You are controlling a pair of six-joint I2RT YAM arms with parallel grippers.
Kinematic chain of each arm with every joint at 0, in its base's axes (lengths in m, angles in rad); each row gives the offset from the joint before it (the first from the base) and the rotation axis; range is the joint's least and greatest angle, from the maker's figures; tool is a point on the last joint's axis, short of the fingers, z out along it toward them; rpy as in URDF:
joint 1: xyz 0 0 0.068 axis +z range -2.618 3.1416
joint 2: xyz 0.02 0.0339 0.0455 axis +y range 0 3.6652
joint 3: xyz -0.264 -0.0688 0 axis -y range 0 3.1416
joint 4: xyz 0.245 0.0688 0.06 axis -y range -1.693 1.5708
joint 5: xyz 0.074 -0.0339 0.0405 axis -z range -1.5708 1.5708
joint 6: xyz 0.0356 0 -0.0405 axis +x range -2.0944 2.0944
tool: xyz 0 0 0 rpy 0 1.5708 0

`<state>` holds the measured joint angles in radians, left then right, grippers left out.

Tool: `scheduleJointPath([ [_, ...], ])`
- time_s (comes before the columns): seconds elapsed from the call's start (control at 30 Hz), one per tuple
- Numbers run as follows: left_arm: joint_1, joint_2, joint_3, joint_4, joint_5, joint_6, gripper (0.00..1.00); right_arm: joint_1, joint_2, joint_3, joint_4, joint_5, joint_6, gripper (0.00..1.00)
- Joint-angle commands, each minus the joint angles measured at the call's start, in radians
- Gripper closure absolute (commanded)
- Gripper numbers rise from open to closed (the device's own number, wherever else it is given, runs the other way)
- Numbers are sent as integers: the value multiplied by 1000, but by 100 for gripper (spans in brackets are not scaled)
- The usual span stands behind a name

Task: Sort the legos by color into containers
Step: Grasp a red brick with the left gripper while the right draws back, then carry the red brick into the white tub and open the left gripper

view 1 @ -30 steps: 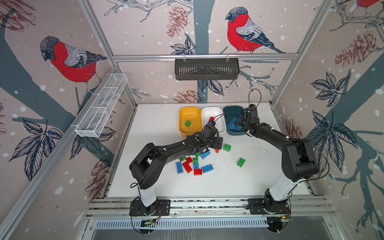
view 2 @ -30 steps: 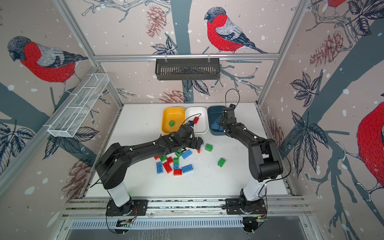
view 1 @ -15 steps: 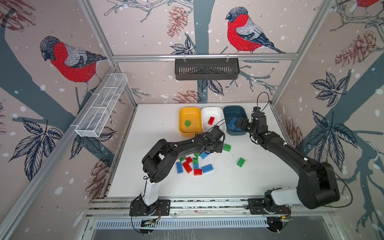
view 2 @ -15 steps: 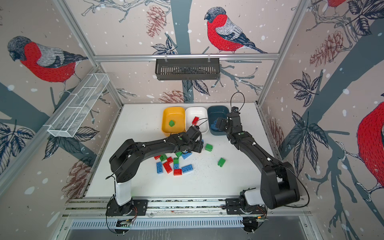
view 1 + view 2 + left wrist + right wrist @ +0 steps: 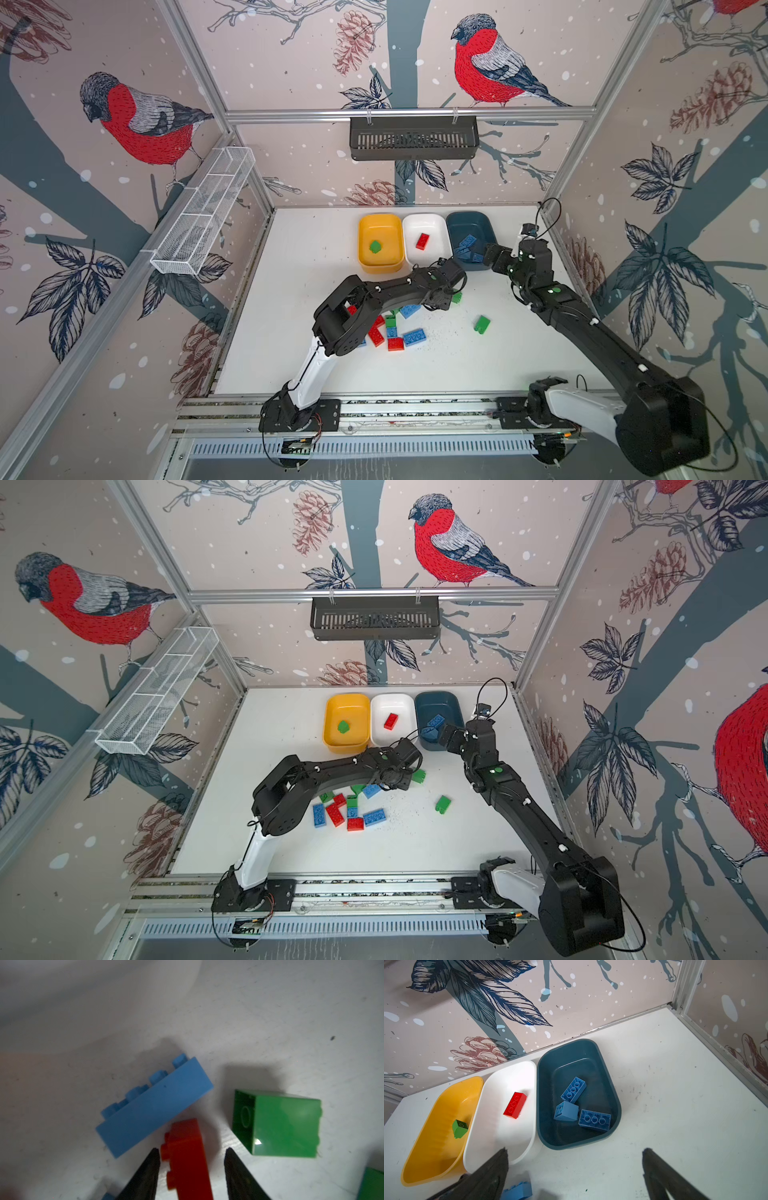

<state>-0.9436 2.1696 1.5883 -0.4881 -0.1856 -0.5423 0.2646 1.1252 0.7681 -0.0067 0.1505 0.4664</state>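
- Nearest: a pile of bricks (image 5: 351, 812) on the white table (image 5: 415, 374), red, blue + green mixed, several touching. Part of it is hidden under the left arm in both top views.
- A single green brick (image 5: 481, 324) lies alone to the right of the pile, well apart from it.
- The left gripper (image 5: 191, 1150) is low at the far edge of the pile. Its jaws are narrow, w/ one finger on each side of a red brick (image 5: 187, 1167) that lies on its side. A thin gap shows at the smooth face. At the stud face it seems to touch, but the view is too blurred to be sure.
- Just beyond the red one: a light blue brick (image 5: 153, 1105), tilted, very near its end, and a green block (image 5: 284, 1124) on its side, hollow bottom visible, a little apart.
- The right gripper (image 5: 575, 1149) hangs just in front of the dark blue tub (image 5: 571, 1059), by its near right corner. Its jaws are wide apart, w/ nothing btw. them.
- Far end: three tubs side by side in a row, i.e. yellow tub (image 5: 436, 1147) on the left, white tub (image 5: 500, 1136) in the middle, dark blue on the right.
- Contents: a small green brick (image 5: 459, 1128) in the yellow, a long red brick (image 5: 515, 1105) in the white, three blue bricks (image 5: 594, 1120) in the dark blue.
- Behind: a black basket (image 5: 413, 139) hangs on the back wall, and a wire rack (image 5: 203, 212) on the left wall.
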Motion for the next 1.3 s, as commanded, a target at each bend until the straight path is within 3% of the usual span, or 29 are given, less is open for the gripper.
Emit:
scheduleJointPath([
  [0.0,0,22,22,-42,-34,0,52,-1,-9,0,4,11,-1,0],
  [0.3,0,-33,-32,27,-70,-2,69,-1,-4,2,5,1,11,0],
  [0.57,4,-126,-83,107,-162,-21,75,1,-2,0,4,10,33,1],
  [0.83,92,-106,36,152,-149,36,75,1,-27,-15,21,27,72,1],
  [1.27,200,64,293,129,-142,134,73,1,-53,-31,2,34,100,1],
])
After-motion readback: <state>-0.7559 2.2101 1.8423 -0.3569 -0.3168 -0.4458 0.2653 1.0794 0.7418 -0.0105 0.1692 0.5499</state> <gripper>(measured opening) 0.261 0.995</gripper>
